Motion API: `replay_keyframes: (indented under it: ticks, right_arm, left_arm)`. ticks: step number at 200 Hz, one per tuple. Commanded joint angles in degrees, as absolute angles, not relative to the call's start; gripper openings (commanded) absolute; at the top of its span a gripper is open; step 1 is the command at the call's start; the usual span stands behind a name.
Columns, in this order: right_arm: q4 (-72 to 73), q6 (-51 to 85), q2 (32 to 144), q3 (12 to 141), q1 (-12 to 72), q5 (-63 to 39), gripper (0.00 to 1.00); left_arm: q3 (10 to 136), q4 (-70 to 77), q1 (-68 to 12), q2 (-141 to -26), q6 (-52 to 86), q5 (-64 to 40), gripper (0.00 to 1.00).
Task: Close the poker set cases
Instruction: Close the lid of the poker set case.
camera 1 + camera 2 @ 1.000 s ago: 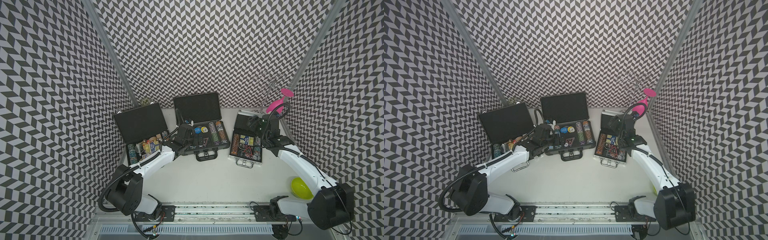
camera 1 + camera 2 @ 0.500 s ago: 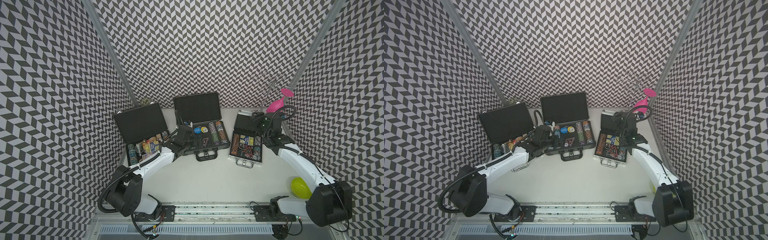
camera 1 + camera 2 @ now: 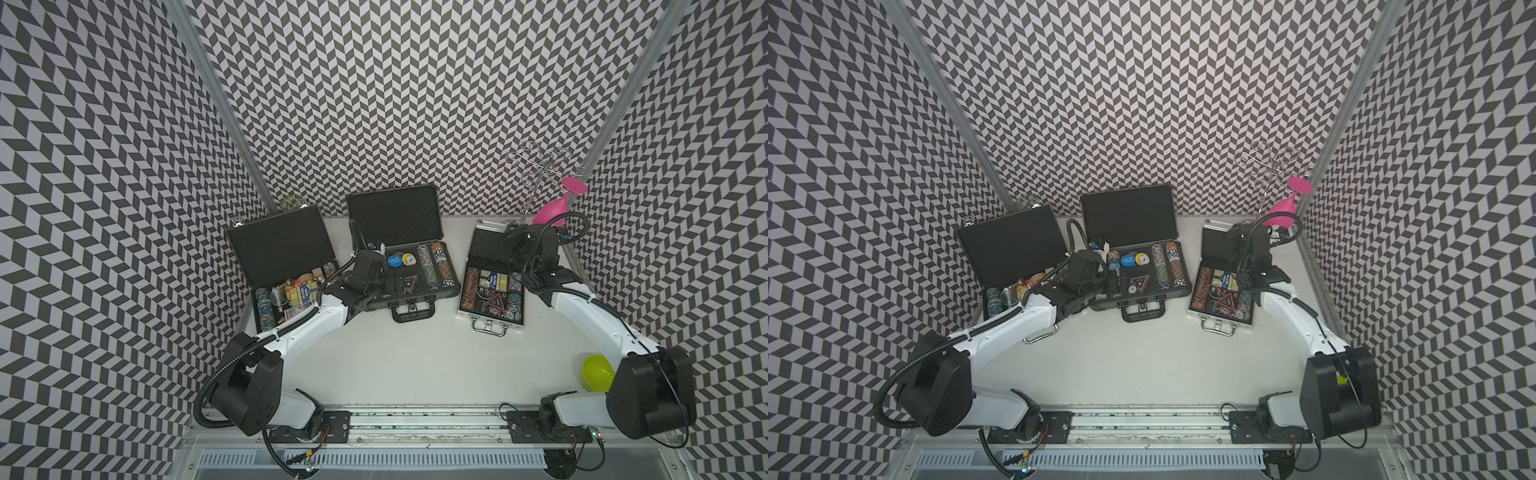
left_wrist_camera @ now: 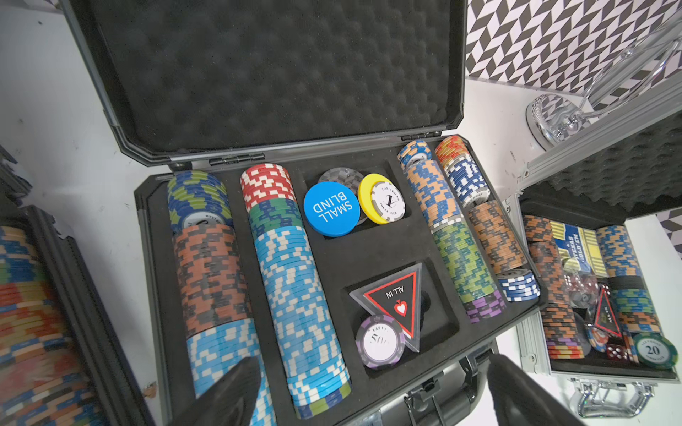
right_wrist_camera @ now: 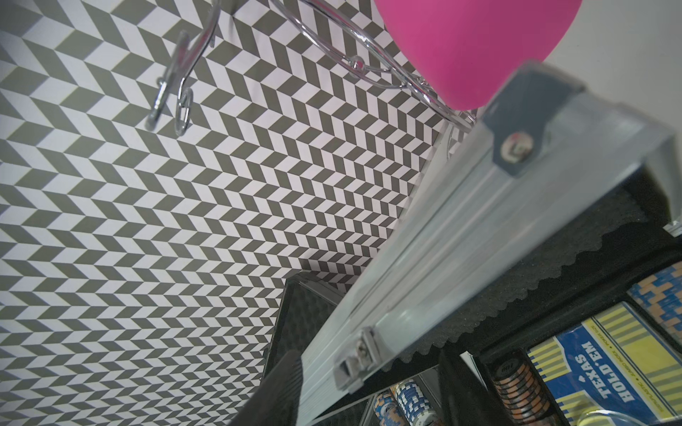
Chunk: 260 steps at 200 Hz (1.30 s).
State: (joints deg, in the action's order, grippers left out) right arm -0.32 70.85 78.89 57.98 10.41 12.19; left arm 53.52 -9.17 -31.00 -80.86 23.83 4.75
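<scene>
Three poker set cases stand open in a row at the back. The flat black case (image 3: 279,245) is on the left, the ribbed dark grey case (image 3: 395,216) in the middle and the small silver aluminium case (image 3: 490,309) on the right. My left gripper (image 3: 374,266) hovers open over the grey case's (image 4: 258,73) left chip rows, holding nothing; its fingertips (image 4: 228,394) show by the case's front. My right gripper (image 3: 515,237) straddles the top edge of the silver lid (image 5: 461,236). One finger (image 5: 275,391) lies by the lid's outer face. The other sits off the foam side.
A pink glass (image 3: 555,212) hangs upside down on a wire rack (image 3: 536,166) right behind the silver case, close to my right wrist. A yellow-green ball (image 3: 597,372) lies at the front right. The patterned walls stand close behind the lids.
My right gripper's jaws have narrowed around the silver lid's top edge, and its wrist has shifted slightly toward the back. The left arm has hardly moved.
</scene>
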Motion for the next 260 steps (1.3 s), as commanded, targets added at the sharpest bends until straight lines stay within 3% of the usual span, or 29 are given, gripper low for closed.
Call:
replay_keyframes:
  ticks: [1,105,189,260]
  right_arm:
    - [3.4,72.6,79.7,57.8,10.1,13.5,0.56]
    - [7.2,72.7,79.0,53.5,10.0,14.9,0.29]
    - [6.2,71.6,74.6,48.5,10.0,12.7,0.27]
    - [3.2,69.2,68.4,41.6,10.0,11.1,0.34]
  left_arm:
    - [54.0,-10.2,-31.0,-78.9,23.4,6.5,0.98]
    - [53.7,-10.5,-31.0,-78.2,23.6,8.2,0.98]
    - [53.1,-10.5,-31.0,-77.6,24.1,9.1,0.98]
    - [53.1,-9.7,-31.0,-77.8,25.8,8.5,0.98]
